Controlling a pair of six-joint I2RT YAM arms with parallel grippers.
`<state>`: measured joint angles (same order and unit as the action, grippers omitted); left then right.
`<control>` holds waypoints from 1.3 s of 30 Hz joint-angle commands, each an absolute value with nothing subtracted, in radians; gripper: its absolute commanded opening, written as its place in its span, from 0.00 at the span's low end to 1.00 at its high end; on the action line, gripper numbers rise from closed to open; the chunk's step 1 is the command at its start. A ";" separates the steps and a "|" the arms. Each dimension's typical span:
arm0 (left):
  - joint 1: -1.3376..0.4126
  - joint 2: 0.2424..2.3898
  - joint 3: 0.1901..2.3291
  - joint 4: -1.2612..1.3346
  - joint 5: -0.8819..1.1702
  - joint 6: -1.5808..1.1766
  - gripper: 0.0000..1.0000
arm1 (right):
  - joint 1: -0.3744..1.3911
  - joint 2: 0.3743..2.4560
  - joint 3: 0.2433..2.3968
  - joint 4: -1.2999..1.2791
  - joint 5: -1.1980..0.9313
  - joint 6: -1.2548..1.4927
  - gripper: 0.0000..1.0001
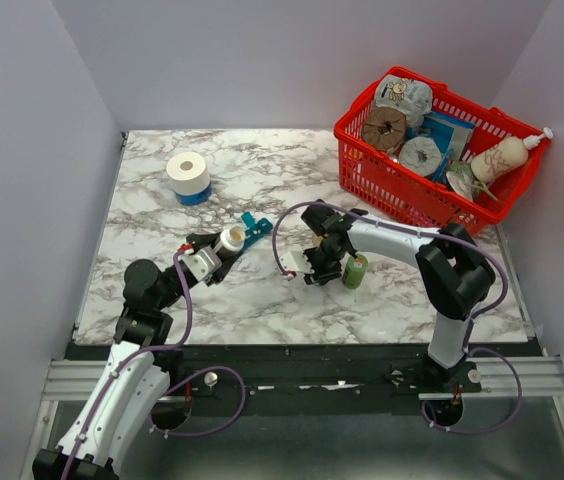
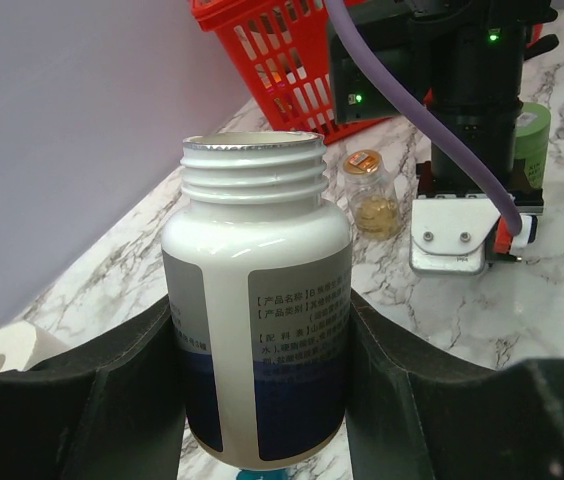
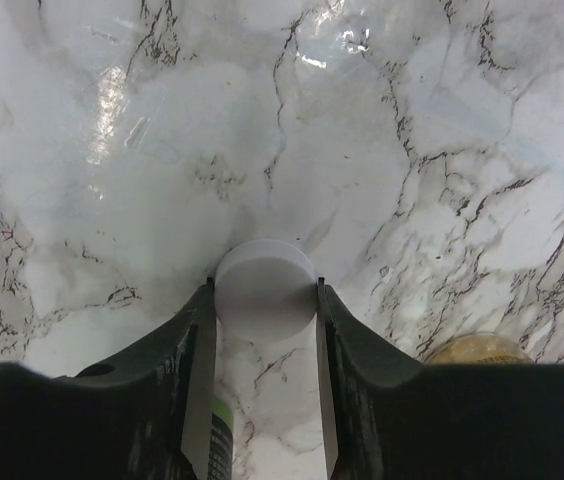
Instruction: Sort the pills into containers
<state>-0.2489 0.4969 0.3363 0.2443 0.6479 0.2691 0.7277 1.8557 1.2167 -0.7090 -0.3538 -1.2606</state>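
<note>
My left gripper (image 1: 224, 243) is shut on an open white pill bottle (image 2: 255, 300) with a blue-and-grey label, its cap off and its threaded mouth upward. The bottle also shows in the top view (image 1: 230, 239). The teal pill organiser (image 1: 254, 228) lies on the table just beyond the bottle; only a sliver of it (image 2: 257, 472) shows under the bottle in the left wrist view. My right gripper (image 3: 265, 286) is shut on a round white cap (image 3: 265, 290) over the marble. In the top view the right gripper (image 1: 312, 267) is at mid-table. No loose pills show.
A small clear vial (image 2: 372, 195) holding amber pills stands near the right gripper, next to a green bottle (image 1: 355, 271). A red basket (image 1: 482, 205) full of items sits at the back right. A toilet roll (image 1: 188, 175) stands at the back left.
</note>
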 commanded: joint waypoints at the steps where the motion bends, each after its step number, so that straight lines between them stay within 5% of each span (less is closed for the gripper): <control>1: -0.247 0.505 0.331 0.276 0.735 0.261 0.00 | 0.735 1.872 1.250 -0.755 -0.429 -1.229 0.24; 11: -0.270 0.610 0.370 0.405 0.916 0.062 0.00 | 0.680 1.505 1.420 -0.883 -0.831 -1.002 0.23; 19: -0.508 0.807 0.495 0.337 0.871 0.084 0.00 | 0.650 1.407 1.583 -0.992 -1.057 -0.979 0.24; 39: -0.635 0.960 0.609 0.321 0.854 0.011 0.00 | 0.673 1.436 1.568 -0.999 -1.100 -0.996 0.24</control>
<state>-0.6220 0.9577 0.5816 0.3008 0.8318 0.0162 0.6662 1.4181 1.5570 -0.9886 -1.0645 -0.9955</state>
